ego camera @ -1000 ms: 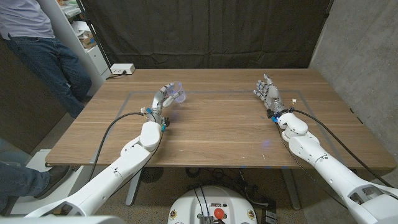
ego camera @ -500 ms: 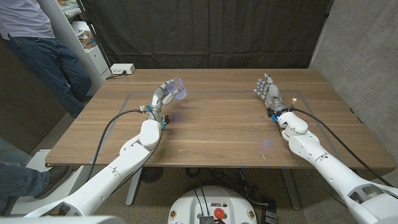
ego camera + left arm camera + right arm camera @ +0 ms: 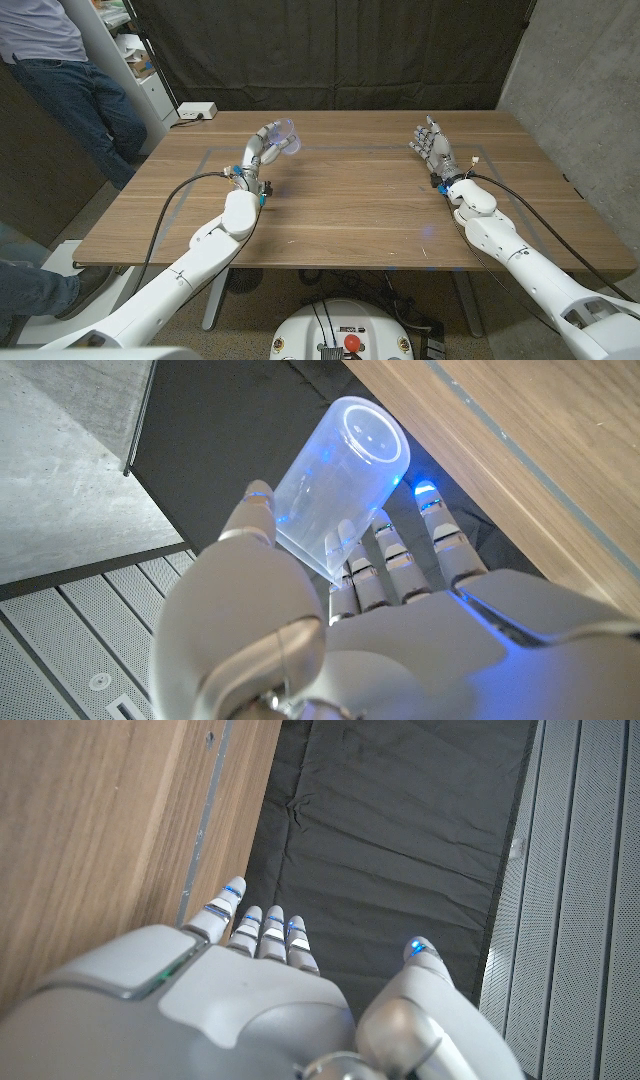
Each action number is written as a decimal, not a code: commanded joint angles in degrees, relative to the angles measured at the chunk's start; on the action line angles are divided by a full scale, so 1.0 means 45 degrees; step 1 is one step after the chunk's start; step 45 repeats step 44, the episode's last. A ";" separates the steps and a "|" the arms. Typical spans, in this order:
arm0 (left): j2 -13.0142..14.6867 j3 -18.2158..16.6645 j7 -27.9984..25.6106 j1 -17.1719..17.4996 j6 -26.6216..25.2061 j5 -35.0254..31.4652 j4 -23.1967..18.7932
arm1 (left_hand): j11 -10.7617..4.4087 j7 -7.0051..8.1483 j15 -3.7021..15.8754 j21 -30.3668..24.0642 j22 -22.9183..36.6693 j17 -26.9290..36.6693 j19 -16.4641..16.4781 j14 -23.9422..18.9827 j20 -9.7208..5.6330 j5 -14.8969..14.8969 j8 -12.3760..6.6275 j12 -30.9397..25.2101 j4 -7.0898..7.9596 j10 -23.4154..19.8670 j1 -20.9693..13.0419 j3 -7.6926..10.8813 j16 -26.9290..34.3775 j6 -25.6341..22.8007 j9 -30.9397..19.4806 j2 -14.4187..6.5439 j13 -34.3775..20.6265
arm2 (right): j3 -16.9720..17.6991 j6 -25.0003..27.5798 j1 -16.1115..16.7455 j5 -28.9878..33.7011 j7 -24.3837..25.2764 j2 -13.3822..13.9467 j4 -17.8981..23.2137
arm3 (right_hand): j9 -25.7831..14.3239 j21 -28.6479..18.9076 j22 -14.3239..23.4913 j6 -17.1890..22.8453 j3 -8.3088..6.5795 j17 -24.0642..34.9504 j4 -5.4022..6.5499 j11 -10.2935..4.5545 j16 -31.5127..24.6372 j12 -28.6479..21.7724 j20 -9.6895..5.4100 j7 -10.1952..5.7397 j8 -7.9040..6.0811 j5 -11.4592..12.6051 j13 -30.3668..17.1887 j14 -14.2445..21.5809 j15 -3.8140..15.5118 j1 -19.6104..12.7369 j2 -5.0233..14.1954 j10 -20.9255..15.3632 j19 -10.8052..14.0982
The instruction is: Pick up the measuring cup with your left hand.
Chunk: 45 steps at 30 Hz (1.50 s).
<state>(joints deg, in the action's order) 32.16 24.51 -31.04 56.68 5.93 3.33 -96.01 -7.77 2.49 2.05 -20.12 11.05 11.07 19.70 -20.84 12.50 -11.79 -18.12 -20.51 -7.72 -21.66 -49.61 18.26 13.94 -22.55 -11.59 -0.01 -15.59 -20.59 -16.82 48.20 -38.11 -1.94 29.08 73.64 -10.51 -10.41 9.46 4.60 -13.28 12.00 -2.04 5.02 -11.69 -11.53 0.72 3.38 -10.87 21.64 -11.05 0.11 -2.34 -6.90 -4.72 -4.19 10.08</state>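
We see the left hand (image 3: 262,150) gripping the measuring cup (image 3: 285,135), a clear, smooth plastic cylinder, raised above the far left part of the wooden tabletop (image 3: 350,200). In the left wrist view the cup (image 3: 335,485) sits between thumb and fingers (image 3: 385,555), its long axis running away from the palm, its round end outermost. Our right hand (image 3: 430,145) holds nothing, fingers apart, palm upright, well apart from the cup. A person (image 3: 60,60) stands beyond the table's left corner. We judge the pickup essentially made.
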 commanded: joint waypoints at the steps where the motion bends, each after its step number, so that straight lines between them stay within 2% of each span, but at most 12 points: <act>1: 0.0261 -0.0218 -0.0103 0.0220 -0.0499 -0.0449 -0.0915 | 0.0038 0.0264 -0.0007 0.0029 0.0073 0.0022 -0.0091 0.0044 -0.0044 0.0028 0.0034 0.0015 0.0048 -0.0007 0.0057 0.0041 -0.0073 -0.0377 -0.0062 -0.0098 -0.0064 | 0.0095 -0.0015 0.0204 -0.0051 0.0009 0.0149 0.0208 | -0.0062 -0.0122 0.0073 0.0014 0.0026 0.0003 -0.0030 0.0034 -0.0079 -0.0011 0.0044 -0.0042 -0.0090 0.0052 -0.0025 0.0037 -0.0038 -0.0084 0.0088 -0.0077 0.0073; 19: 0.0314 -0.0482 -0.0079 0.0182 -0.0640 -0.0718 -0.1460 | 0.0073 0.0251 -0.0019 0.0109 0.0076 0.0020 -0.0228 0.0087 -0.0039 0.0069 0.0093 0.0078 0.0039 0.0034 0.0098 0.0053 -0.0127 -0.0331 -0.0062 -0.0085 -0.0115 | 0.0108 -0.0036 0.0257 -0.0118 0.0007 0.0095 0.0170 | -0.0062 -0.0122 0.0073 0.0022 0.0047 0.0004 -0.0038 0.0043 -0.0082 -0.0008 0.0040 -0.0043 -0.0093 0.0069 -0.0025 0.0059 -0.0037 -0.0093 0.0100 -0.0081 0.0077; 31: 0.0284 -0.0576 0.0112 0.0084 -0.0346 -0.0600 -0.1193 | 0.0057 0.0234 -0.0020 0.0146 0.0079 0.0020 -0.0275 0.0071 -0.0039 0.0092 0.0111 0.0104 0.0039 0.0015 0.0139 0.0058 -0.0146 -0.0361 -0.0062 -0.0076 -0.0152 | 0.0008 -0.0064 0.0078 -0.0023 0.0068 -0.0076 -0.0019 | -0.0062 -0.0123 0.0073 0.0021 0.0064 0.0004 -0.0042 0.0049 -0.0086 -0.0017 0.0045 -0.0053 -0.0092 0.0079 -0.0026 0.0081 -0.0037 -0.0095 0.0106 -0.0110 0.0080; 35: 0.0168 -0.0664 -0.0052 0.0316 -0.0125 -0.0485 -0.1209 | 0.0037 0.0220 -0.0033 0.0160 0.0080 0.0019 -0.0296 0.0070 -0.0038 0.0096 0.0113 0.0115 0.0036 0.0020 0.0144 0.0062 -0.0152 -0.0376 -0.0062 -0.0075 -0.0162 | -0.0035 -0.0035 0.0009 0.0002 0.0112 -0.0152 -0.0095 | -0.0062 -0.0123 0.0073 0.0025 0.0069 0.0005 -0.0043 0.0038 -0.0082 -0.0015 0.0045 -0.0047 -0.0093 0.0083 -0.0026 0.0073 -0.0039 -0.0096 0.0110 -0.0110 0.0082; 37: 0.0446 -0.0681 0.0127 0.0386 -0.0597 -0.0606 -0.1414 | 0.0036 0.0221 -0.0040 0.0164 0.0080 0.0019 -0.0301 0.0068 -0.0038 0.0097 0.0115 0.0114 0.0034 0.0011 0.0144 0.0065 -0.0154 -0.0378 -0.0062 -0.0076 -0.0166 | -0.0066 0.0000 -0.0032 0.0048 0.0169 -0.0175 -0.0128 | -0.0062 -0.0123 0.0073 0.0025 0.0071 0.0005 -0.0044 0.0044 -0.0085 -0.0017 0.0045 -0.0052 -0.0093 0.0084 -0.0026 0.0081 -0.0021 -0.0097 0.0112 -0.0116 0.0082; 40: 0.0252 -0.0860 0.0147 0.0505 -0.0340 -0.0082 -0.1116 | 0.0036 0.0228 -0.0033 0.0176 0.0081 0.0018 -0.0322 0.0068 -0.0038 0.0100 0.0136 0.0130 0.0031 0.0031 0.0145 0.0071 -0.0160 -0.0342 -0.0063 -0.0078 -0.0174 | -0.0148 0.0130 -0.0194 0.0061 0.0160 -0.0267 -0.0305 | -0.0062 -0.0123 0.0073 0.0026 0.0074 0.0005 -0.0045 0.0052 -0.0089 -0.0013 0.0045 -0.0047 -0.0093 0.0086 -0.0026 0.0095 -0.0021 -0.0098 0.0115 -0.0109 0.0082; 45: 0.0265 -0.0812 0.0176 0.0198 0.0010 -0.0266 -0.0809 | 0.0074 0.0202 -0.0047 0.0209 0.0081 0.0017 -0.0376 0.0107 -0.0037 0.0107 0.0158 0.0153 0.0024 0.0043 0.0151 0.0083 -0.0189 -0.0330 -0.0063 -0.0080 -0.0193 | -0.0226 0.0123 -0.0320 0.0157 0.0250 -0.0383 -0.0338 | -0.0062 -0.0123 0.0073 0.0029 0.0077 0.0006 -0.0046 0.0051 -0.0088 -0.0016 0.0040 -0.0041 -0.0094 0.0089 -0.0026 0.0095 -0.0023 -0.0099 0.0117 -0.0117 0.0084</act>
